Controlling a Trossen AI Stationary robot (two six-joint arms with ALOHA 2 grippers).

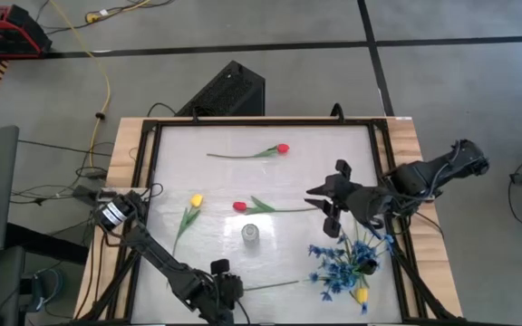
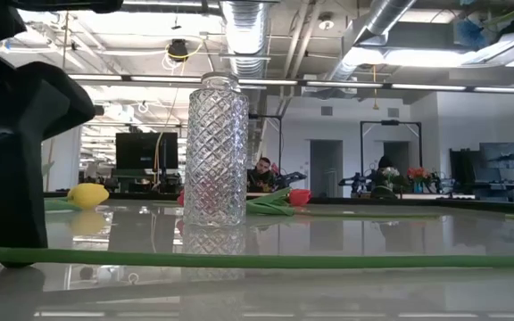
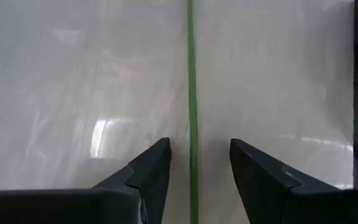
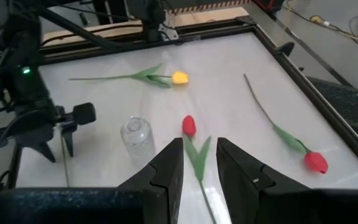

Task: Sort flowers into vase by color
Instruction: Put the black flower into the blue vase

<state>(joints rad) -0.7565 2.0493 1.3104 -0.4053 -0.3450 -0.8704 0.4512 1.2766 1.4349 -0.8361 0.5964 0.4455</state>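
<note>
My left gripper (image 3: 194, 171) spread apart astride a green stem (image 3: 191, 93), my right gripper (image 4: 199, 163) parted above the red tulip (image 4: 189, 126)'s stem.

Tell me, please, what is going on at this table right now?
The robot is sorting artificial flowers. The left gripper is open, low at the table's near edge, straddling a green stem that lies flat. The right gripper, also open, hovers over a red tulip near the middle. The glass vase stands empty. A yellow tulip and another red tulip lie loose on the table; blue blossoms sit bunched by the right arm.
</note>
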